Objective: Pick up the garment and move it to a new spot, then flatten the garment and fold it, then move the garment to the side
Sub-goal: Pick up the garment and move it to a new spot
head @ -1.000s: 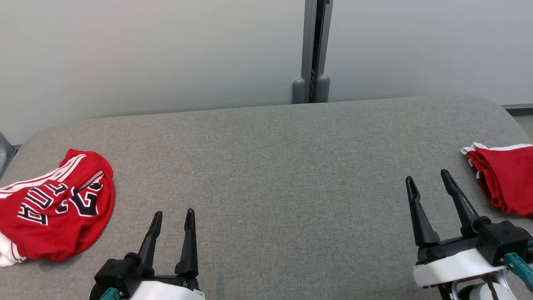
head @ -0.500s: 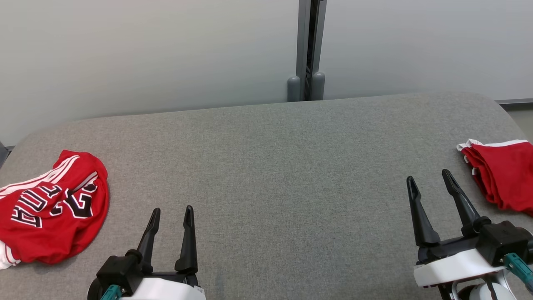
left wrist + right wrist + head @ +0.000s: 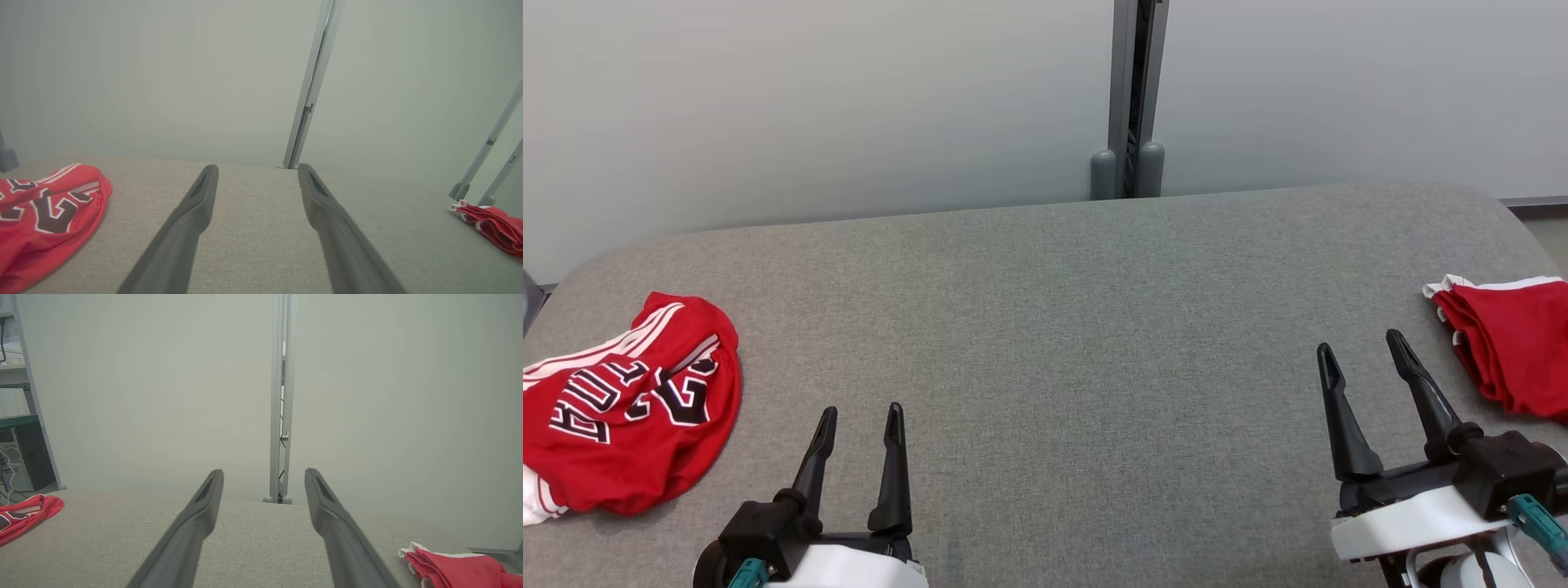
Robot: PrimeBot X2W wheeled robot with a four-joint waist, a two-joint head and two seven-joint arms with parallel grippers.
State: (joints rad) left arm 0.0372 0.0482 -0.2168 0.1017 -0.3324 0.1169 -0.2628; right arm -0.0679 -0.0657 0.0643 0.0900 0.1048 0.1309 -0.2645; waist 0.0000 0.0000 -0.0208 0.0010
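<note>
A crumpled red jersey (image 3: 625,404) with black-and-white lettering and white stripes lies at the left end of the grey table (image 3: 1062,327); the left wrist view has it at lower left (image 3: 45,212). A folded red garment (image 3: 1507,343) with white trim rests at the right edge, also low right in the right wrist view (image 3: 453,567). My left gripper (image 3: 860,418) hovers open near the front edge, just right of the jersey, holding nothing. My right gripper (image 3: 1362,351) is open and empty too, a short way left of the folded garment.
A pale partition wall stands behind the table, with a grey metal post (image 3: 1131,98) at its middle. The table's corners are rounded. In the right wrist view, a shelf with equipment (image 3: 20,428) shows beyond the table's left end.
The head camera has drifted, so the whole picture moved slightly. Both grippers stay open in the same pose, and both garments lie where they were.
</note>
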